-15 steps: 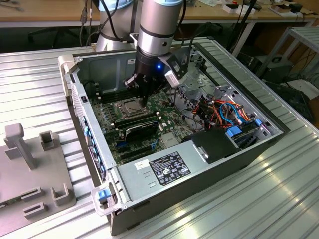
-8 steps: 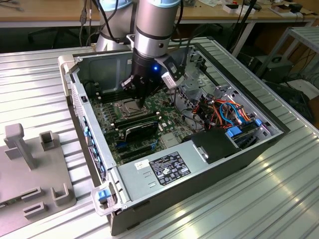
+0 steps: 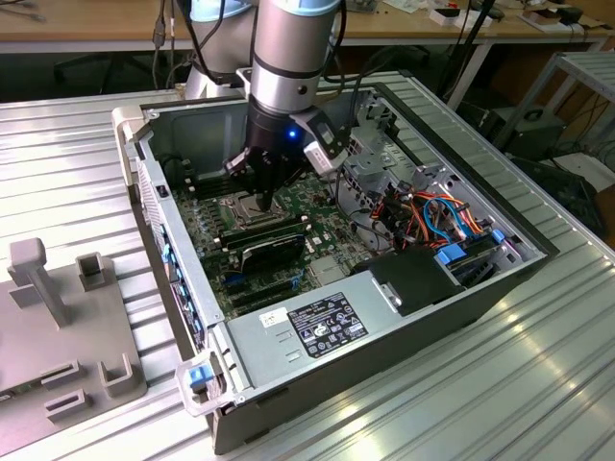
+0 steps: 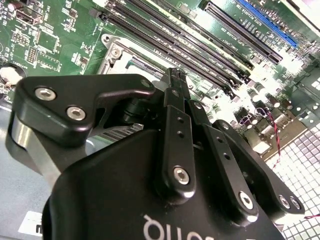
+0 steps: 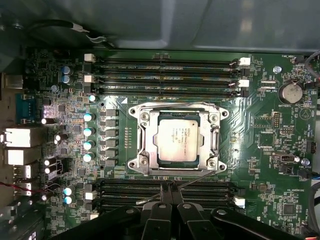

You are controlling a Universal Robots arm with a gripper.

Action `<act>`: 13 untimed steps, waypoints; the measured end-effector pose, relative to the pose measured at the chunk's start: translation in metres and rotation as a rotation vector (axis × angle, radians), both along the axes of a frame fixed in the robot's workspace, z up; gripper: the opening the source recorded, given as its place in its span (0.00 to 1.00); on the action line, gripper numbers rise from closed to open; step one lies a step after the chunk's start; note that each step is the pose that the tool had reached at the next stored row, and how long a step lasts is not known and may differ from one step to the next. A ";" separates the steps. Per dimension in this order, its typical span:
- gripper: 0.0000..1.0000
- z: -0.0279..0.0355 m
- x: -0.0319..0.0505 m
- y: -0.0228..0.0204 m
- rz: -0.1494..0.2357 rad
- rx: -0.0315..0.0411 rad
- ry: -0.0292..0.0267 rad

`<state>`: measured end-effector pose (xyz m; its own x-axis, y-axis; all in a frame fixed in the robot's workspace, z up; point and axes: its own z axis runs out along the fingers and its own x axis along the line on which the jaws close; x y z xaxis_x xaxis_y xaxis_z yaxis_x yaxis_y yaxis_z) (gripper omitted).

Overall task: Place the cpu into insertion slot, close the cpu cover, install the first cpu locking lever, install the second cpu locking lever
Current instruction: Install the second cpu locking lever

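In the first wrist view the cpu (image 5: 178, 140) is seen seated in the insertion slot (image 5: 141, 141), with the cpu cover (image 5: 175, 106) lowered around it. The gripper (image 5: 170, 191), its fingers pressed together and grasping nothing, is poised by a thin lever wire (image 5: 192, 180); a lever step is judged in hand, calling for a sideways press under its catch. The motherboard (image 3: 216, 252) is housed in an open computer case (image 3: 384, 317) on a ribbed metal table (image 3: 538, 384).

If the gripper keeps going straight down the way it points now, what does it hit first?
Most likely the thin locking lever at the socket's edge: the gripper, fingers together, sits right over it beside the cover, which is closed over the cpu. Depth is unclear; the memory slots lie just beneath.
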<state>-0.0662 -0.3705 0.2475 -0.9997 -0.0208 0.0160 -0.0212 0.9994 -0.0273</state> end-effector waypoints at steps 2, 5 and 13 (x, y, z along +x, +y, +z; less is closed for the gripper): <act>0.11 0.0000 -0.0003 0.0000 0.000 0.0000 0.0000; 0.11 0.0000 -0.0007 0.0000 0.000 0.0000 0.0000; 0.11 -0.0011 -0.0059 -0.0001 0.000 -0.0001 0.0001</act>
